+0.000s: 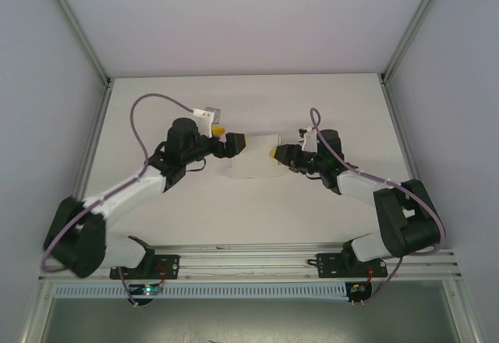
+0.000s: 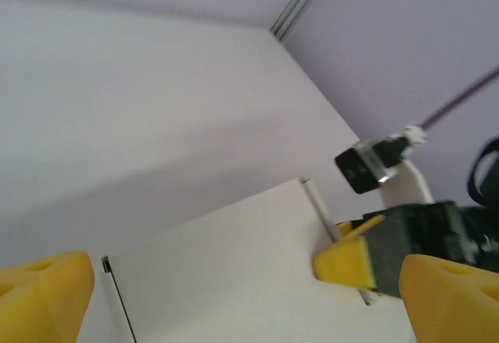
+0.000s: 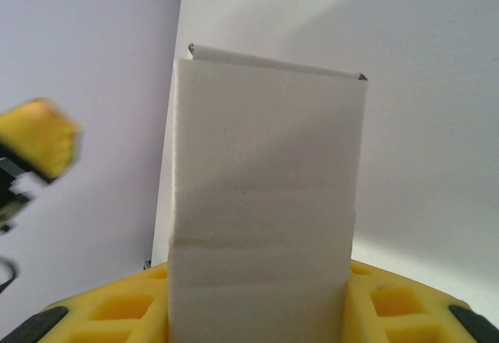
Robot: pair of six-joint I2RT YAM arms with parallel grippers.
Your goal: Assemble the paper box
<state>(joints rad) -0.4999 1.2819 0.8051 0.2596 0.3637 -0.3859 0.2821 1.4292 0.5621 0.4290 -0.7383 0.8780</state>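
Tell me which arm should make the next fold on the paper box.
Left, probably. The right gripper is closing on one end of the paper box, so it is busy. The left gripper stands open at the other end, holding nothing, free to work on it.

White-and-black arms (image 1: 129,189), purple cables (image 1: 132,118), yellow fingertips (image 2: 47,288)

White table (image 1: 257,210) enclosed by pale lilac walls (image 1: 234,15), aluminium frame posts (image 1: 72,23) set at corners, slotted rail (image 1: 249,254) fixed along near edge, scene evenly lit
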